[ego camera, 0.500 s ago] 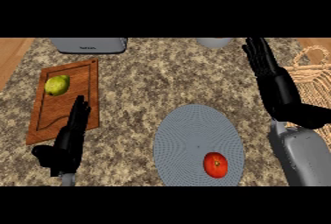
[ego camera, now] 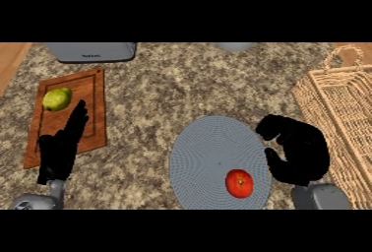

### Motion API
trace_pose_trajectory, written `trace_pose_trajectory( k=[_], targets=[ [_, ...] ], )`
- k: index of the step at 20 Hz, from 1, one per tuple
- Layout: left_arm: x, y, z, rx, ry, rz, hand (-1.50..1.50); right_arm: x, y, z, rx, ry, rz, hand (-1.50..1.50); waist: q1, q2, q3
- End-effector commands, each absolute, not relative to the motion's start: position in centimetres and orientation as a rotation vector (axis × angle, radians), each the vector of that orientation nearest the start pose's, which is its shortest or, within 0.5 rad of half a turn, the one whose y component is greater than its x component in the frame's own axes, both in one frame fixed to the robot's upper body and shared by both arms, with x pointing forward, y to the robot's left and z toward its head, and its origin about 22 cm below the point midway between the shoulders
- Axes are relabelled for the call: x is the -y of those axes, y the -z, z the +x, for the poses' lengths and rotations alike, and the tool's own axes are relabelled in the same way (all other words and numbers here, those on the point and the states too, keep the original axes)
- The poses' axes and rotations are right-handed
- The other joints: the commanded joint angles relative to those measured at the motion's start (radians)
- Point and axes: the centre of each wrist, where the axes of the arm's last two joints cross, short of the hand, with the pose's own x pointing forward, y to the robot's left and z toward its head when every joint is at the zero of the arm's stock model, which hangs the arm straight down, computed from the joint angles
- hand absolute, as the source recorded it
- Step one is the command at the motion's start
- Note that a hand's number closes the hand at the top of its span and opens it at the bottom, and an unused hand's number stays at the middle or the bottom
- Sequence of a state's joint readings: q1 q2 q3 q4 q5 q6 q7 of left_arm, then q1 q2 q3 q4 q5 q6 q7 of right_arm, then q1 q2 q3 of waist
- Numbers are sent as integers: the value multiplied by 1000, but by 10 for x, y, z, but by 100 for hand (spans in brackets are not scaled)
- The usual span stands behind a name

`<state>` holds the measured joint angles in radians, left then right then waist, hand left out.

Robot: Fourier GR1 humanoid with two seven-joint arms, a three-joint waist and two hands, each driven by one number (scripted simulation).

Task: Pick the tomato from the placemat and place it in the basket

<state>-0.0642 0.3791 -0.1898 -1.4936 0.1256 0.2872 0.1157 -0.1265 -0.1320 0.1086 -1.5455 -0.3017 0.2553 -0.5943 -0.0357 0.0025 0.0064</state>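
A red tomato [ego camera: 239,183] lies near the front of a round grey placemat [ego camera: 210,147]. My right hand [ego camera: 298,150] hovers at the placemat's right edge, just right of and behind the tomato, fingers curled and holding nothing. A wicker basket [ego camera: 340,103] stands at the far right. At the left my left hand [ego camera: 64,147] rests open with straight fingers over the lower part of the wooden cutting board [ego camera: 93,88].
A yellow-green fruit [ego camera: 57,99] lies on the cutting board. A grey appliance [ego camera: 92,51] sits at the back left, and a grey object [ego camera: 234,47] shows at the back centre. The counter is speckled stone.
My right hand has come down and back from the far right near the basket to the placemat's right edge, fingers now curled. The view has shifted. Tomato is unmoved; left hand has turned and shifted a little to the left.
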Motion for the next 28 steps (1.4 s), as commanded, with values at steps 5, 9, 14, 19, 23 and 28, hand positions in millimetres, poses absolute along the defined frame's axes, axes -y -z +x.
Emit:
trace_pose_trajectory(
  k=[5,9,14,19,23,28],
  targets=[
    [-278,-29,281,1359,185,300,0,194,2,189,2335,-35,120,-150,-16,-8,-8],
    [-286,-27,277,1351,160,303,0,256,-12,184,2135,-337,-294,-150,-20,-10,-13],
    [-295,-27,272,1344,169,315,0,307,-41,151,1849,-790,-466,-150,-13,-12,-15],
    [-289,-26,286,1335,179,298,0,311,-83,135,1616,-1079,-323,-150,-5,-3,-12],
    [-280,-42,288,1356,197,299,0,299,-124,115,1552,-1108,-236,-150,14,-6,-8],
    [-276,-30,288,1372,188,283,0,305,-139,103,1551,-1076,-237,-150,23,-5,-7]
  ],
)
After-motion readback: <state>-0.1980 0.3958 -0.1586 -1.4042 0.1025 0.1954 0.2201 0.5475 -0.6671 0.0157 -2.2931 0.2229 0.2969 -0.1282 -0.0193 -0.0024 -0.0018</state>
